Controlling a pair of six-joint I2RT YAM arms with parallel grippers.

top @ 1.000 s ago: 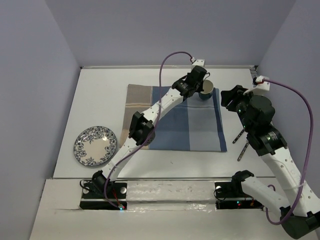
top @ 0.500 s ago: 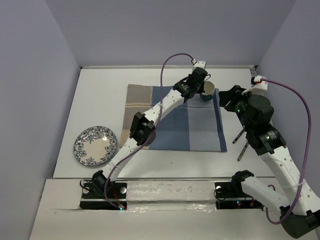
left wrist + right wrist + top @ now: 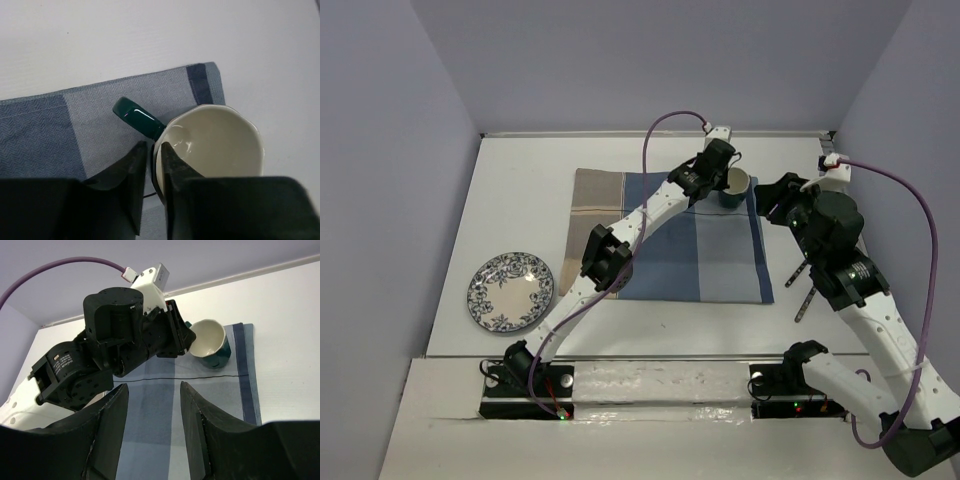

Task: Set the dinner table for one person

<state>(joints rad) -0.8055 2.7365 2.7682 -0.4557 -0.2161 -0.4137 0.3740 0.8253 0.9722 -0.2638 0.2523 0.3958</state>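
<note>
The mug (image 3: 734, 184) was being released at its rim by the left hand (image 3: 154, 150), tilted at the 1 o'clock corner of the mat (image 3: 690, 250) on the worktop (image 3: 520, 190). The right hand (image 3: 153, 390) was held wide at 3 o'clock of the mug.

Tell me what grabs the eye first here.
The left gripper is letting go of the rim of a green mug at the far right corner of the blue-and-tan plaid placemat. The right gripper hangs open just right of it. A blue floral plate sits alone on the white tabletop at near left, and two dark utensils lie right of the placemat.
</note>
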